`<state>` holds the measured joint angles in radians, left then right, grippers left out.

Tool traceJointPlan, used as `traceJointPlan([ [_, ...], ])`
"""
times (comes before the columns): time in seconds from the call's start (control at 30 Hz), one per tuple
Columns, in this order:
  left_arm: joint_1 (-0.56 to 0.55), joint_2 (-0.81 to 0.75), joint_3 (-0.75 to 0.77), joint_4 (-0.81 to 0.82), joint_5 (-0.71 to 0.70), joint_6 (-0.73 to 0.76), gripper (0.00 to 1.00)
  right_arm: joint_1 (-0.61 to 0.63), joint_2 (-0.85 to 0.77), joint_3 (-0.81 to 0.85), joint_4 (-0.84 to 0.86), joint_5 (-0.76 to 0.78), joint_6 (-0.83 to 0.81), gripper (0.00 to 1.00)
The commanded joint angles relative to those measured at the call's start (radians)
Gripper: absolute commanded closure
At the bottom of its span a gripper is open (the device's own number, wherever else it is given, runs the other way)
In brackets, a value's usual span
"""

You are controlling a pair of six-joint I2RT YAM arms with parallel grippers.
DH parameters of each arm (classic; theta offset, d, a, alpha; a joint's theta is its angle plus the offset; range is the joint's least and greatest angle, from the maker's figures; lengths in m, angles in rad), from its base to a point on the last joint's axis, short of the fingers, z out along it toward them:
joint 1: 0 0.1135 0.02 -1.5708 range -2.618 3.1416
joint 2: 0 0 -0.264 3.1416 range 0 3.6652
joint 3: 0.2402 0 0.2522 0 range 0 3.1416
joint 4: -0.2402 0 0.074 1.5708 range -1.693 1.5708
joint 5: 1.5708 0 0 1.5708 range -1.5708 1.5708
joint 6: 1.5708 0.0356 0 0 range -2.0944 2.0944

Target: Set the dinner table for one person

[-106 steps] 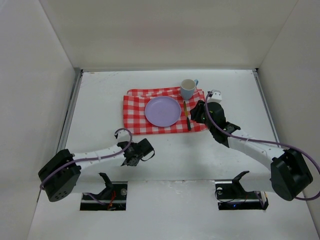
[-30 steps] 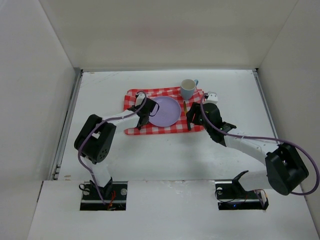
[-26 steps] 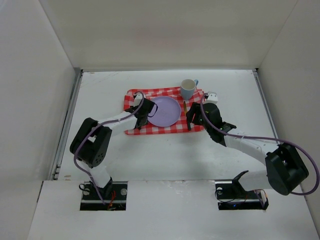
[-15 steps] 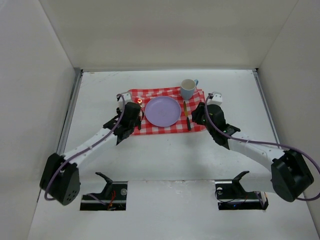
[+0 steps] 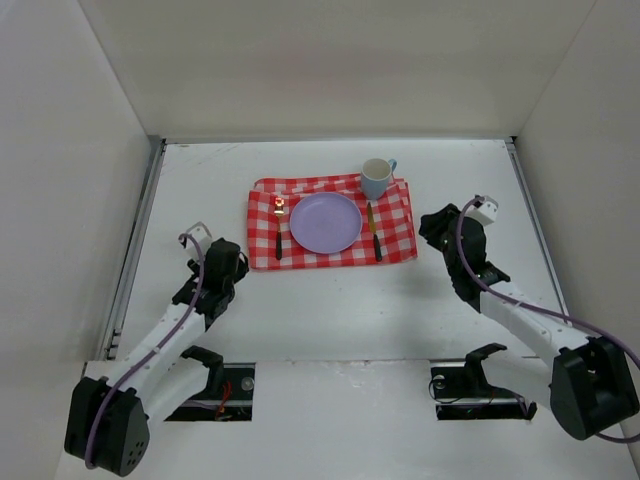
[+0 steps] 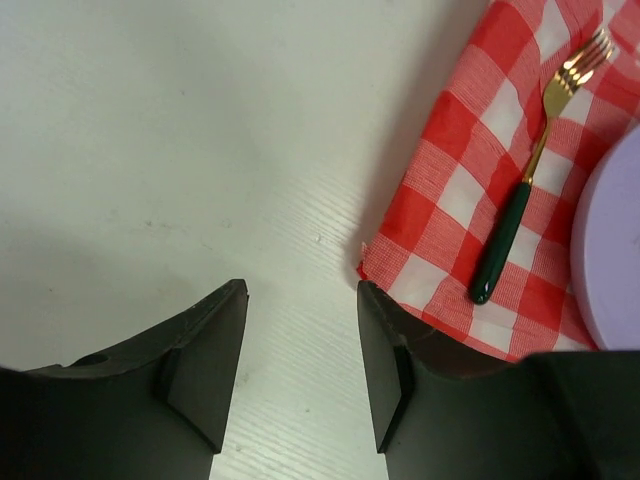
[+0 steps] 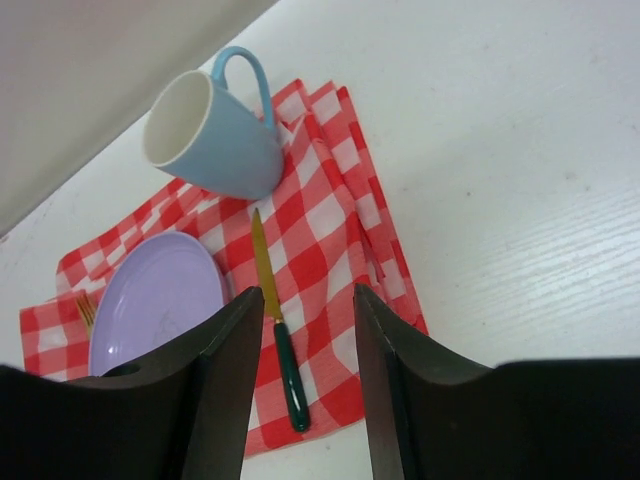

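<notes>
**Both grippers open and empty beside the laid place**

Left wrist view: we see the left gripper [image 6: 302, 290] with its jaws spread and nothing between them, only the bare white dinner table [image 6: 180, 130] showing in the gap. Just ahead and to the right lies the near left corner of the red-and-white checked cloth [image 6: 450, 200]. On it rests a fork [image 6: 530, 170] with gold tines and a dark green handle, tines pointing away from us. The rim of a lilac plate [image 6: 610, 240] shows at the right edge, just beside the fork.

Right wrist view: the right gripper [image 7: 307, 295] is likewise released, its fingers apart and gripping nothing. Beyond them a light blue mug [image 7: 215, 135] stands upright on the cloth, handle turned away. A knife [image 7: 275, 320], gold blade and green handle, lies on the cloth between the mug and the fingers, just to the right of the plate.

Top view: the dinner table fills the floor of the white-walled enclosure, with the cloth spread on its middle. The plate sits in the centre of the cloth, fork on its left, knife on its right, mug at the far right corner. The left gripper hovers off the cloth's near left corner and the right gripper off its right edge, neither touching the cloth.
</notes>
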<state>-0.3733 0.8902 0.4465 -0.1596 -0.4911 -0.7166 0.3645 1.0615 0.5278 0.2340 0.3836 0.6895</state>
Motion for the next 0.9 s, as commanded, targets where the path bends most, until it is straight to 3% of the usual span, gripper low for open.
traceJointPlan([
  [0.0,0.035,-0.046,-0.028,0.025,0.011,-0.058,0.54,-0.019,0.009,-0.012,0.071,-0.011,0.065,0.52],
  [0.37,0.116,-0.211,-0.192,0.106,0.016,-0.053,0.53,-0.016,0.054,-0.008,0.077,0.041,0.084,0.52],
  [0.63,0.124,-0.182,-0.177,0.117,0.017,-0.049,0.53,-0.008,0.107,0.009,0.079,0.037,0.074,0.48],
  [0.87,0.066,-0.117,-0.112,0.124,0.013,-0.040,0.54,-0.006,0.088,0.003,0.079,0.032,0.073,0.45],
])
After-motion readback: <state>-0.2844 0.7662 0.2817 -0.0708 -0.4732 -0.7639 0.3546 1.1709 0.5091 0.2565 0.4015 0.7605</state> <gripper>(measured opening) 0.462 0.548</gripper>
